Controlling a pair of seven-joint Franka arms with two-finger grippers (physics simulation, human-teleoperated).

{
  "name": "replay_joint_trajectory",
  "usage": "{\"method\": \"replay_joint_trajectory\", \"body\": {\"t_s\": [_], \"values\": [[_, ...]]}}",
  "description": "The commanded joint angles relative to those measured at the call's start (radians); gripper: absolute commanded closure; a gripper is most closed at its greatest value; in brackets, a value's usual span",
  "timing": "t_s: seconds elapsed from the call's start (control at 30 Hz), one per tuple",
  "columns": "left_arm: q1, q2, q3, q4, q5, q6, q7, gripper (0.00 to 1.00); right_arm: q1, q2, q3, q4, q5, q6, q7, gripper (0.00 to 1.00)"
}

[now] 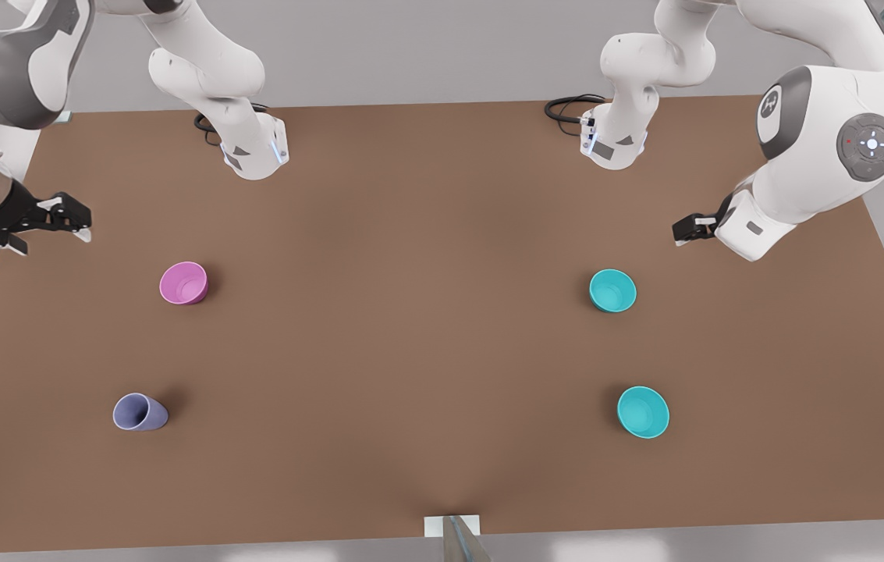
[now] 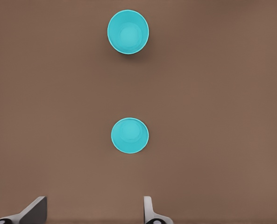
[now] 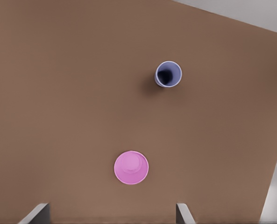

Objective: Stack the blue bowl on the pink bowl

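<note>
The blue bowl (image 1: 612, 290), a smooth teal one, stands upright on the brown table toward the front view's right; it is the nearer bowl (image 2: 130, 135) in the left wrist view. The pink bowl (image 1: 183, 282) (image 3: 131, 167) stands upright toward the front view's left. My left gripper (image 1: 693, 228) (image 2: 94, 212) hovers open above the table, behind and to the right of the blue bowl, holding nothing. Near the table's left edge my right gripper (image 1: 51, 226) (image 3: 111, 214) is raised, open and empty, behind and to the left of the pink bowl.
A brighter turquoise bowl (image 1: 643, 411) (image 2: 128, 31) stands nearer the table's front, on the right. A lavender-grey cup (image 1: 140, 412) (image 3: 168, 74) stands at the front left. Both arm bases (image 1: 254, 148) (image 1: 613, 140) are mounted at the back of the table (image 1: 426, 328).
</note>
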Motion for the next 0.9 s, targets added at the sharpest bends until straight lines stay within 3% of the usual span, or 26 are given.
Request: {"method": "replay_joint_trajectory", "body": {"t_s": [0.0, 0.13, 0.2, 0.33, 0.53, 0.67, 0.73, 0.87], "values": [[0.0, -0.001, -0.001, 0.002, 0.0, -0.003, -0.012, 0.0, -0.004, 0.006, -0.001, 0.004, -0.002, -0.019, 0.061, 0.0], [0.0, -0.001, -0.002, 0.002, 0.0, -0.003, -0.012, 0.0, -0.021, 0.156, -0.008, 0.009, -0.044, -0.147, 0.061, 0.0], [-0.001, -0.001, -0.004, 0.0, 0.0, -0.005, -0.012, 0.0, -0.088, 0.199, -0.006, -0.129, -0.031, 0.003, 0.059, 0.0], [-0.001, -0.001, -0.005, 0.0, 0.0, -0.006, -0.012, 0.0, -0.145, 0.281, -0.001, -0.23, -0.018, 0.128, 0.032, 0.0], [-0.003, -0.001, -0.01, 0.002, -0.001, -0.021, -0.01, 0.0, -0.295, 0.192, -0.003, -0.549, -0.01, 0.438, -0.128, 0.0], [-0.003, -0.006, -0.034, 0.004, 0.0, -0.023, -0.024, 0.0, -0.358, 0.075, -0.001, -0.85, -0.004, 0.804, -0.139, 0.0], [-0.003, -0.006, -0.036, 0.005, 0.0, -0.023, -0.024, 0.0, -0.37, 0.083, -0.003, -0.907, 0.033, 0.927, -0.128, 0.0], [-0.003, -0.001, -0.036, 0.004, 0.0, -0.02, -0.023, 0.0, -0.376, 0.095, -0.003, -0.999, 0.088, 0.993, -0.091, 0.0]]}}
